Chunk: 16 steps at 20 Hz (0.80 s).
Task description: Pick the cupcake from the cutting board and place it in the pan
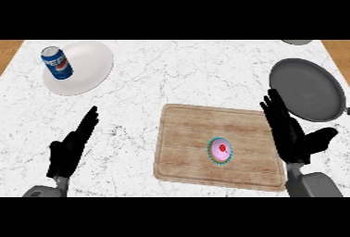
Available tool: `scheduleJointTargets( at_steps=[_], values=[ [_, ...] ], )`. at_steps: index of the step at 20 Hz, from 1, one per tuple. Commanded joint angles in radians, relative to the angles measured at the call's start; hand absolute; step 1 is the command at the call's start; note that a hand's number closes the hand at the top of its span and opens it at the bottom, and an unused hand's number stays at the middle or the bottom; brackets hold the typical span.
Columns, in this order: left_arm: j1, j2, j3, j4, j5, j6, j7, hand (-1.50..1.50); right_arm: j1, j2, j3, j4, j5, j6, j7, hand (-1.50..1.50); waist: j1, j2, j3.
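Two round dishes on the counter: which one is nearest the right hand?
The dark grey pan at the right edge, beside the right hand. The white plate lies far left, carrying the blue can.

White round plate (pixel 89 69) at 10 o'clock on the grey-veined white marble counter (pixel 191 74); blue Pepsi can (pixel 57 63) on the plate's 9 o'clock side, silver top showing, its body overlapping the rim. Sliver of a grey round object (pixel 297 42) at 1 o'clock, cut by the top edge, too little visible to name. Brown wood strips (pixel 8 51) flank the counter at the far 10 and 2 o'clock corners.
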Motion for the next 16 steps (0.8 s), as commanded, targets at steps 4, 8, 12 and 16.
scheduleJointTargets(
  at_steps=[4,8,12,16],
  values=[
    [-0.064,-0.093,-0.024,-0.019,0.073,-0.042,0.038,0.00,-0.260,-0.117,0.223,-0.106,0.278,0.077,0.038,1.50,0.063,-0.007,0.017],
    [-0.059,-0.142,-0.040,-0.024,0.134,-0.072,0.089,0.00,-0.408,-0.344,0.280,-0.109,0.623,0.048,-0.019,1.50,0.066,-0.026,0.006],
    [-0.033,-0.156,-0.043,-0.134,0.190,-0.074,0.190,0.00,-0.456,-0.167,0.338,-0.100,0.700,-0.045,-0.077,-1.50,0.049,-0.005,0.026],
    [-0.007,-0.144,-0.044,-0.196,0.187,-0.063,0.227,0.00,-0.481,-0.169,0.449,-0.140,0.810,0.050,0.014,-1.50,0.034,-0.006,0.025]
  ],
)
